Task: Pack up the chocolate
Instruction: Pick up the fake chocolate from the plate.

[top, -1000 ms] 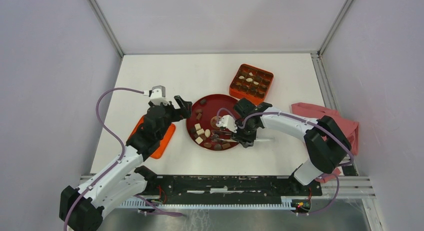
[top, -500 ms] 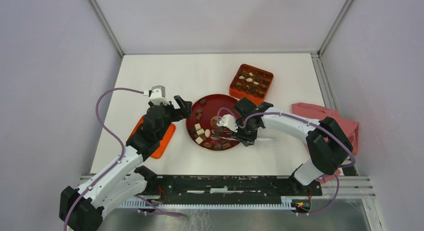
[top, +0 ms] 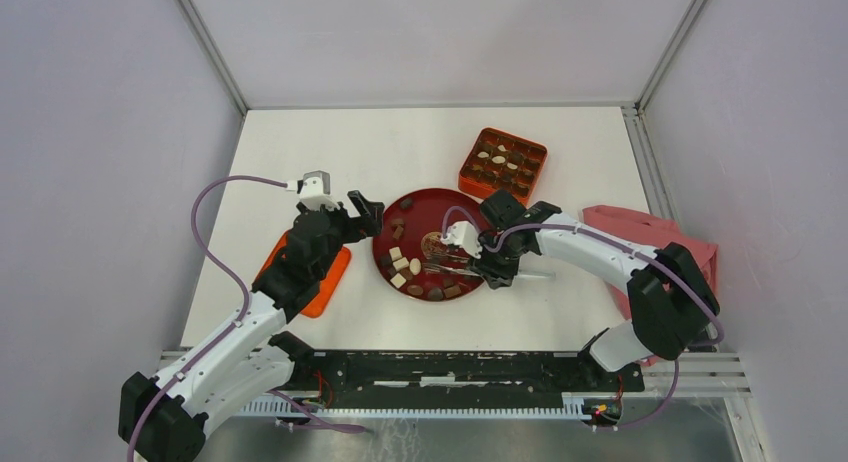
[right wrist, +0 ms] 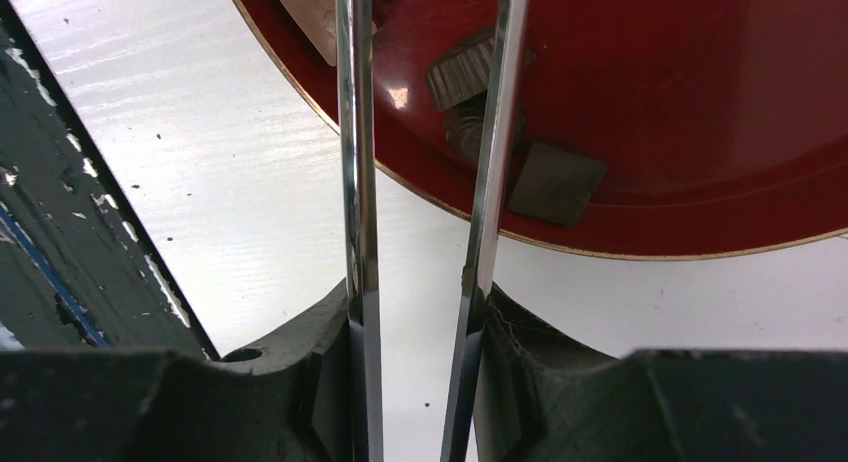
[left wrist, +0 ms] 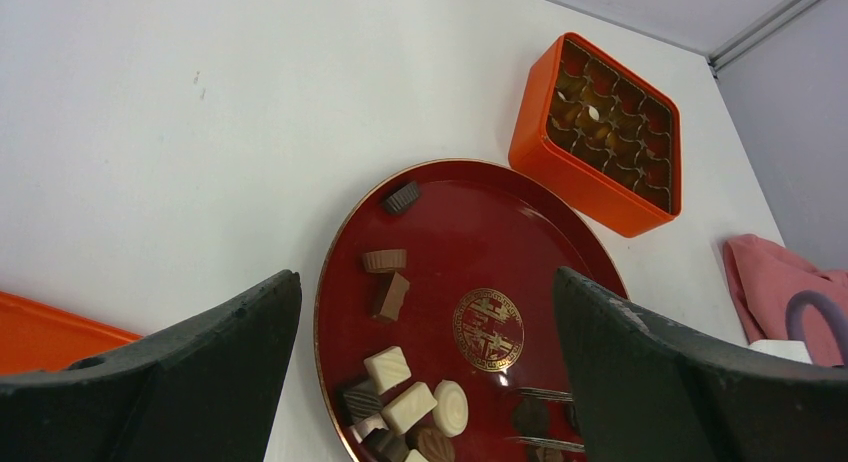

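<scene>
Pale grey walls point(top: 100, 132) close in a white worktop point(top: 300, 152) on three sides. Between the two hands sits a round dark-red plate point(left wrist: 470, 232) with a gold emblem point(left wrist: 488, 329) at its middle. Well to the right of the right hand point(right wrist: 418, 322) a crumpled pink cloth point(top: 660, 232) lies at the worktop's edge. Beyond that hand, right at the plate's rim, stands a square orange box point(left wrist: 580, 182) with gridded compartments, several filled. Behind the left hand point(top: 366, 212), under its arm, lies a flat orange lid point(top: 335, 274). The left hand hangs above the plate's left rim, fingers spread wide. The right hand is pressed together on slim metal tweezers point(right wrist: 355, 182) near their base; the two blades stand apart and reach ahead of it over the plate's near rim. The bite-size chocolate pieces point(left wrist: 388, 367), cream, light brown and dark, lie mostly on the plate's near-left part, just ahead of the left hand. A ridged dark piece point(right wrist: 460, 77) and a flat square dark piece point(right wrist: 555, 182) lie at the right blade; whether the tips hold any, I cannot tell.
</scene>
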Controlling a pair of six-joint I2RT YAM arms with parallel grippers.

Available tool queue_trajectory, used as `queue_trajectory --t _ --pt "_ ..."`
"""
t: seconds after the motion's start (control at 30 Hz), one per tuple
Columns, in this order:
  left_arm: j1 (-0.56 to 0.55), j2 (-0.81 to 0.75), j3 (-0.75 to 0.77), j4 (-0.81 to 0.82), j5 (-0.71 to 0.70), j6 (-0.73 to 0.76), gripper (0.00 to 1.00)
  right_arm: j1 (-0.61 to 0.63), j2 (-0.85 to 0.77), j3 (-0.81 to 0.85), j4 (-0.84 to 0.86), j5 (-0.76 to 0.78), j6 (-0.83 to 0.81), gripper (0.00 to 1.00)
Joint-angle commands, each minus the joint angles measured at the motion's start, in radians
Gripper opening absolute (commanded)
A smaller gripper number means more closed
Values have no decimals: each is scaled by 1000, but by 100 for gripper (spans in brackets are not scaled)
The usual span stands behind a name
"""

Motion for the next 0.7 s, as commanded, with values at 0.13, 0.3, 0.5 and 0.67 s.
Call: queue_trajectory --t 0.13,0.3,0.5,0.67 --pt "4 -17 -7 43 -6 -27 99 -79 -93 -27 41 -158 -31 0" --pt "4 -14 -5 43 -5 -26 100 -151 -112 -23 40 -242 -51 0" --pt "5 -12 -7 47 -1 -24 100 -260 -119 29 34 -297 -57 0" --pt "4 -7 -4 47 5 -21 100 -343 -121 84 49 -307 -50 0"
